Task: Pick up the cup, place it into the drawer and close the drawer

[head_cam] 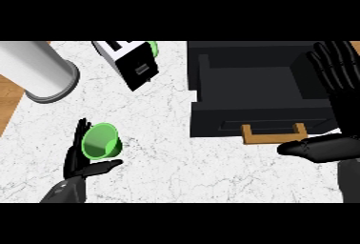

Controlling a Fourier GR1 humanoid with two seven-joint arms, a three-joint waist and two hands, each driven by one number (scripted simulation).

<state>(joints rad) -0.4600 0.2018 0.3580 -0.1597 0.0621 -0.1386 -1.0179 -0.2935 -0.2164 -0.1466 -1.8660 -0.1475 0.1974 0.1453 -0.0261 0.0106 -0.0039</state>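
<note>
The green cup (102,141) stands upright on the white marble counter (175,162) at the lower left, its mouth facing up towards me. My left hand (79,159) is against the cup's left side, open, with straight fingers alongside it and the thumb stretched out below it. The black drawer (246,119) stands pulled open at the upper right; its inside looks empty and its wooden handle (274,134) faces me. My right hand (337,143) hangs open over the drawer's right end, fingers pointing away from me, thumb just right of the handle.
A large white cylinder (38,71) with a grey rim stands upright at the upper left. A black-and-white box-shaped appliance (130,64) stands at the top centre, left of the drawer, with something green (153,47) behind it. The wooden floor shows past the counter's left edge (5,109).
</note>
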